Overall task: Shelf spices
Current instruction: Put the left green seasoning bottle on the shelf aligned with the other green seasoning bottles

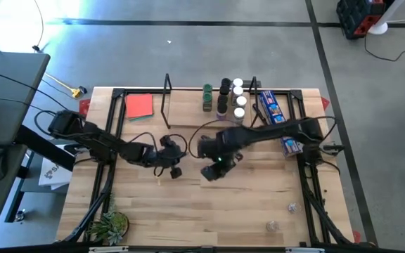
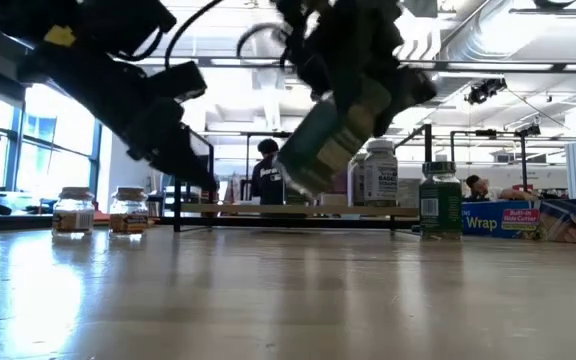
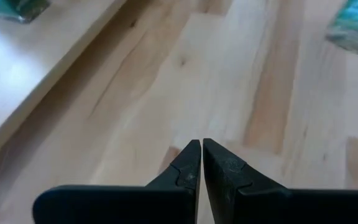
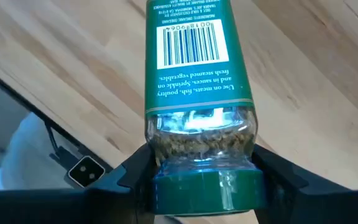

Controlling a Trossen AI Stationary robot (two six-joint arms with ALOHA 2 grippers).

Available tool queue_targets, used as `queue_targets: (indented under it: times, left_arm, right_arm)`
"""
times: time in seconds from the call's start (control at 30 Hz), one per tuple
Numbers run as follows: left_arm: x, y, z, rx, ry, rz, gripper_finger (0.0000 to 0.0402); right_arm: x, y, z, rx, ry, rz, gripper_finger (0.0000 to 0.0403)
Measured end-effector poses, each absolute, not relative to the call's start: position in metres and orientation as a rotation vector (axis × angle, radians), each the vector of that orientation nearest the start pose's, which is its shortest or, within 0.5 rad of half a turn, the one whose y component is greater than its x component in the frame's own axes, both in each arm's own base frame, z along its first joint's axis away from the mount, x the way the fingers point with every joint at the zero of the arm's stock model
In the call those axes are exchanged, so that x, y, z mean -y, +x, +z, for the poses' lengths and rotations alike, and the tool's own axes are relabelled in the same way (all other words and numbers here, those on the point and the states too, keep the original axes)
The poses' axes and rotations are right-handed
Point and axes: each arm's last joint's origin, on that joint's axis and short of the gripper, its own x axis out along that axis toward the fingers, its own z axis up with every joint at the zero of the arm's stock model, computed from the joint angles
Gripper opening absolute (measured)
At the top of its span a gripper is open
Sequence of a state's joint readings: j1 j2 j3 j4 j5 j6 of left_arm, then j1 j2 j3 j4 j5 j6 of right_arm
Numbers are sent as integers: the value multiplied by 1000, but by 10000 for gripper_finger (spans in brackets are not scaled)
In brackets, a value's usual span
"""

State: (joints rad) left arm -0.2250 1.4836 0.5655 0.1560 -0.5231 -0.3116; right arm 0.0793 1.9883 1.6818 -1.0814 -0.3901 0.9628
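My right gripper (image 1: 213, 171) hangs over the table's middle, in front of the shelf (image 1: 188, 105), and is shut on a spice jar (image 4: 197, 74). The jar is clear glass with a green label, a green lid and dried herbs inside. My left gripper (image 1: 175, 171) hovers just left of it with its fingers shut (image 3: 202, 149) over bare wood, touching nothing. Several other jars (image 1: 225, 98) with white, black and green lids stand upright on the right end of the light-wood shelf, which has black uprights. My right gripper pinches the jar at its lid end (image 4: 207, 186), one finger (image 4: 132, 174) on each side of the green lid and neck. The jar's body reaches out beyond the fingertips. The low view shows the jar (image 2: 330, 145) tilted and lifted clear of the table.
A red card (image 1: 139, 105) lies left of the shelf and a long blue packet (image 1: 273, 107) right of it. Two small jars (image 1: 292, 207) stand near the table's near right corner, and a small plant (image 1: 111, 225) at the near left. Black frame bars run along both sides.
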Motion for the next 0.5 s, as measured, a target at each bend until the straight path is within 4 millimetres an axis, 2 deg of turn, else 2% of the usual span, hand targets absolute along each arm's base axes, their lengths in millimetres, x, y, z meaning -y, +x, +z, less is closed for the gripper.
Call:
queue_targets:
  times: [0.17, 0.3, 0.5]
  left_arm:
    - [52, 258, 140, -661, -26, 361, 14]
    - [59, 265, 134, -613, -46, 344, 14]
    - [63, 278, 113, -587, -83, 302, 14]
  right_arm:
    - [-21, 400, 215, -1601, 1131, -222, 182]
    - [-11, 401, 199, -1665, 1175, -266, 182]
    - [-2, 401, 197, -1693, 1240, -215, 182]
